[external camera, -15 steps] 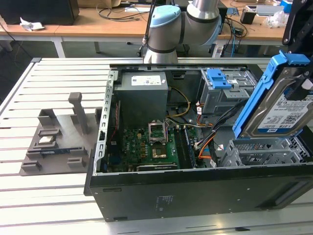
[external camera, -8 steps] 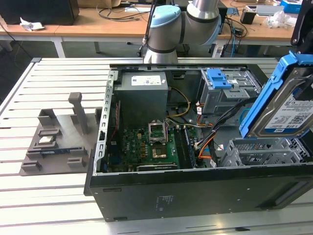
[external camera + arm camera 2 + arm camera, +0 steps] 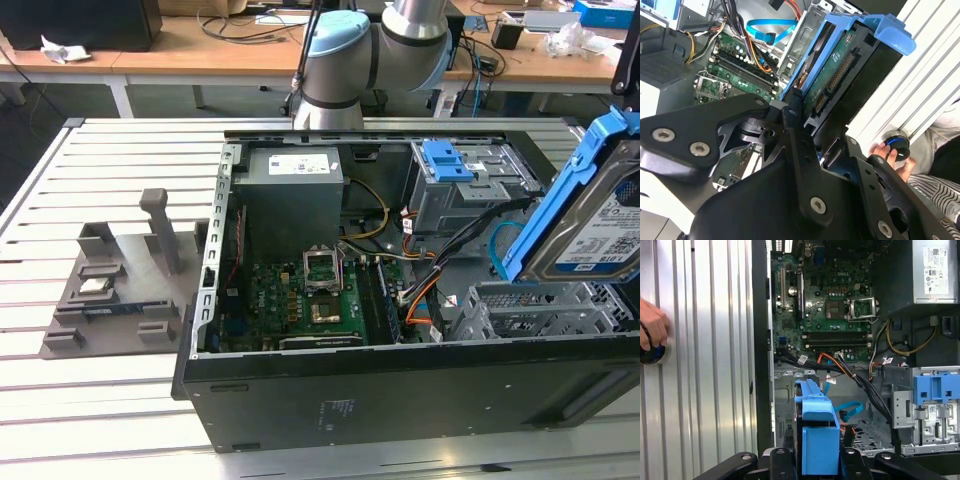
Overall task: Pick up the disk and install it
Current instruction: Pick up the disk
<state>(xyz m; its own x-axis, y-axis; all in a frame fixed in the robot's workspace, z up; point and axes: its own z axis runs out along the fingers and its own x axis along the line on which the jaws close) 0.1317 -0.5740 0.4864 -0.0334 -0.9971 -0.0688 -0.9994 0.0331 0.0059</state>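
One disk, blue-framed, clamped by end effector, which in first wrist view is closed on its two sides. We see disk tilted, hanging over grey drive cage at exterior view's right end of open computer case. We judge tilt lines it up with that bay. Case lies on slatted metal table. Person's hand rests on table, apart from case. Cluttered desks stand far behind.

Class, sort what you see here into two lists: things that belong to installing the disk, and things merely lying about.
Belong to the job:
disk, held tilted in the gripper
drive cage
case

Lying about:
grey fixture on the table
chip on that fixture
power supply
a person's hand on the table
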